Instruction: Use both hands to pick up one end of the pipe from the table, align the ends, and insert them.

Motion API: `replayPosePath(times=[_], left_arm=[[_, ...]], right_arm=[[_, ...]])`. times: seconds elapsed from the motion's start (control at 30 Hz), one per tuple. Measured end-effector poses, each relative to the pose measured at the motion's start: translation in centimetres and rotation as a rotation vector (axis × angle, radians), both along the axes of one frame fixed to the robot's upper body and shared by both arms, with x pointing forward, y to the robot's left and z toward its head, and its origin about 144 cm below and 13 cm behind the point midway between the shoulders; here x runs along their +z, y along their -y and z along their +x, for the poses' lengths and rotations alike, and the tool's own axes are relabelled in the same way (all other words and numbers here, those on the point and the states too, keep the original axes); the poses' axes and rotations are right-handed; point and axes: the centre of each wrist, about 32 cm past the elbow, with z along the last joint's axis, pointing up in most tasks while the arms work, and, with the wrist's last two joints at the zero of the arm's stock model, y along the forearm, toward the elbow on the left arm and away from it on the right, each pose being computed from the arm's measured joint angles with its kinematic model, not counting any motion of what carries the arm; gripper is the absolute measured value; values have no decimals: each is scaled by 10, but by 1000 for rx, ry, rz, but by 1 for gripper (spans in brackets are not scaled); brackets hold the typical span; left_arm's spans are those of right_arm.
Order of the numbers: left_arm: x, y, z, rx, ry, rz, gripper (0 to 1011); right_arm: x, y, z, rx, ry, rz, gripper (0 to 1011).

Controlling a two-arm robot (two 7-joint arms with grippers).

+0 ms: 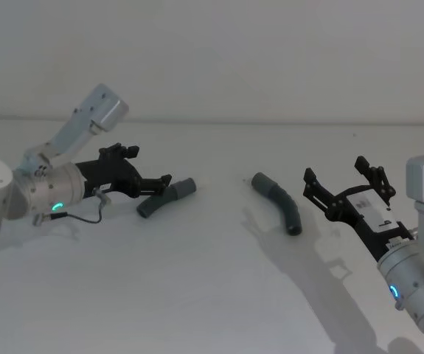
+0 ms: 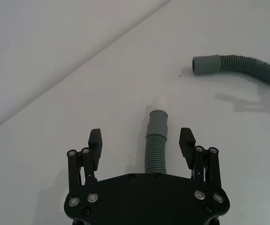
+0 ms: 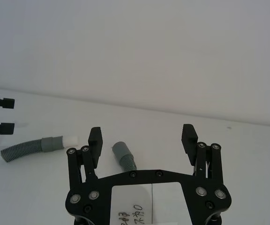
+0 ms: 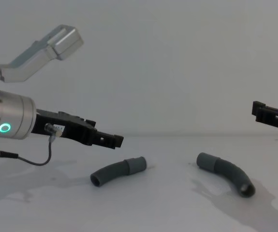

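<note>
Head view has the whole setup: a plain pale table [image 1: 212, 295], matte and unmarked, running back to a blank off-white wall [image 1: 212, 59], with a faint seam where the two meet. Pretty bare room tbh. Two hose pieces lie flat on the table, well apart, with bare tabletop between them. The left hose piece [image 1: 166, 198] is angled with its whitish-tipped cuff [image 3: 55, 143] toward the middle and its dark open mouth nearer the robot. The right hose piece [image 1: 278, 203] curves like a banana, its plain cuff [image 1: 262, 181] at the far end, toward the left piece. The left gripper [image 2: 141, 137] sits low by the left piece, fingers spread wide and gripping nothing. From its wrist view the hose lines up in the gap between the fingers, but chest view shows the fingers a bit above it and not touching. The right gripper [image 3: 142, 133] hangs above the table to the right of the right piece, also wide open and empty. Other stuff: a thin black cable [image 1: 82, 215] loops under the left arm near its green ring [image 4: 4, 128], and soft shadows [image 1: 307, 254] spread over the table by the right piece.
</note>
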Motion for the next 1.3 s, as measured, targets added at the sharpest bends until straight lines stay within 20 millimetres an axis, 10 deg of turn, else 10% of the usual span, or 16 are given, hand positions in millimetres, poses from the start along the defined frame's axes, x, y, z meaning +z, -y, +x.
replayPosePath(times=[1.3], left_arm=[[0,20,55,-120,-144,87,1001]], right_arm=[[0,0,0,0,0,0,1002]])
